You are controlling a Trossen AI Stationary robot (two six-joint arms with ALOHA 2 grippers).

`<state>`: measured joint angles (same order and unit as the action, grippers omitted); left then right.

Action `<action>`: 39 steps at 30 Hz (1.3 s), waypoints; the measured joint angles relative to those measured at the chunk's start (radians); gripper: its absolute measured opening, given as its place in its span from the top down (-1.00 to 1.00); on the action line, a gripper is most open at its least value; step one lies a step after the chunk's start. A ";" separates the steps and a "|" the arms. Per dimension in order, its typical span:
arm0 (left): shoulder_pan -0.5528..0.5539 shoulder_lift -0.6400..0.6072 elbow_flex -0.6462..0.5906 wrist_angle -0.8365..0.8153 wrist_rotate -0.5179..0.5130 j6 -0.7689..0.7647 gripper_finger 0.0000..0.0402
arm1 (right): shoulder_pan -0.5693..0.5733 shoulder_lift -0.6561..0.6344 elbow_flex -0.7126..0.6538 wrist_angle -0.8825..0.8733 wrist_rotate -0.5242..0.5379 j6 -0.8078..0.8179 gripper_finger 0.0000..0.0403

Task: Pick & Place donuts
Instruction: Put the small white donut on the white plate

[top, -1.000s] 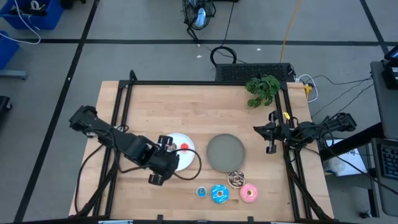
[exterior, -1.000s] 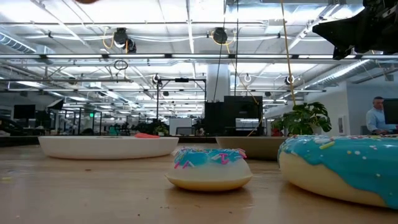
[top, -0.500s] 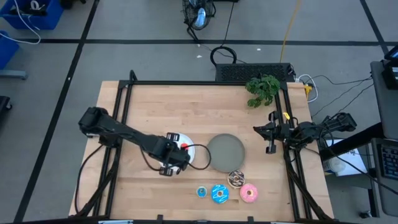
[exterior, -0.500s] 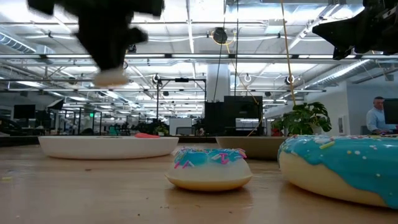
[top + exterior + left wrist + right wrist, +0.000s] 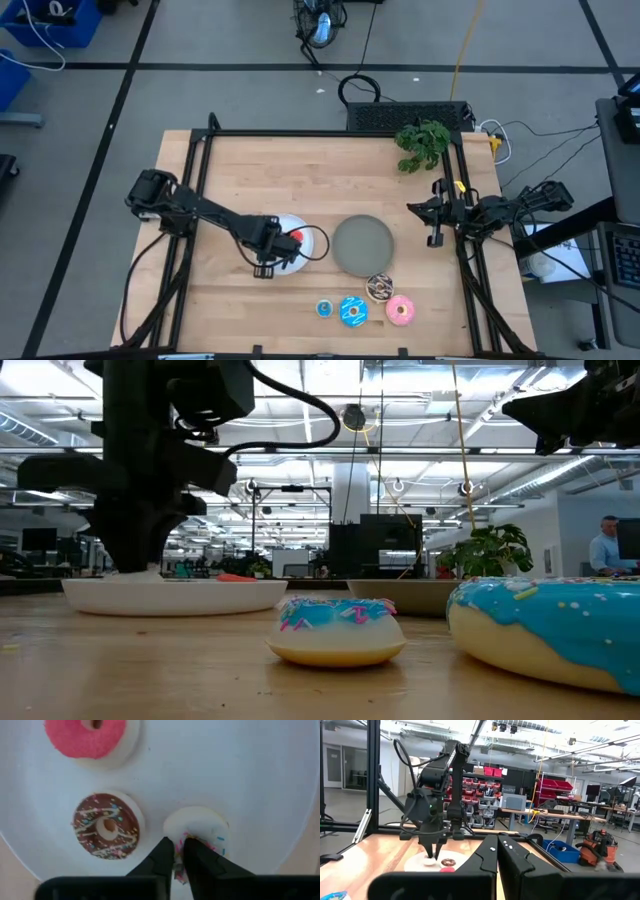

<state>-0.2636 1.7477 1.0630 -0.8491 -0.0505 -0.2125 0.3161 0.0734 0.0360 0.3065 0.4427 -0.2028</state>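
Observation:
My left gripper (image 5: 268,260) points down over the white plate (image 5: 312,250), just opening to let go of the tiny cream donut (image 5: 200,826). On the same plate lie the tiny red donut (image 5: 90,735) and the tiny brown donut (image 5: 106,826). The tiny blue donut (image 5: 324,308), the larger blue sprinkled donut (image 5: 353,311), the chocolate sprinkled donut (image 5: 379,287) and the pink donut (image 5: 401,311) lie flat on the table near its near edge. My right gripper (image 5: 432,222) waits shut at the table's right edge. My left gripper has the cream donut's ring on one side (image 5: 186,839) between its two fingers, coming from above and pointing down. The donut is down inside the white plate (image 5: 260,780), next to the brown donut; the fingers hide whether it lies flat.
The grey plate (image 5: 362,245) sits right of the white one, with the four loose donuts just in front of it. A green plant (image 5: 422,142) stands at the far right corner. Black frame rails run along the table's left, far and right edges.
My left gripper has brought the cream donut down from well above the white plate to plate level, and is just opening to let go of the donut.

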 joint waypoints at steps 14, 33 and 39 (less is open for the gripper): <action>0.010 -0.001 0.048 -0.049 -0.002 -0.033 -0.30 | 0.000 0.000 0.000 0.003 -0.002 0.000 1.00; -0.012 -0.002 0.124 -0.144 0.041 0.051 0.19 | 0.000 0.000 0.000 0.003 -0.002 0.003 1.00; -0.032 -0.002 0.116 -0.147 0.056 0.060 0.92 | 0.000 0.000 0.000 0.003 -0.002 0.000 1.00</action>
<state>-0.2955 1.7458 1.1790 -0.9965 0.0058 -0.1521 0.3157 0.0731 0.0357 0.3099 0.4404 -0.2024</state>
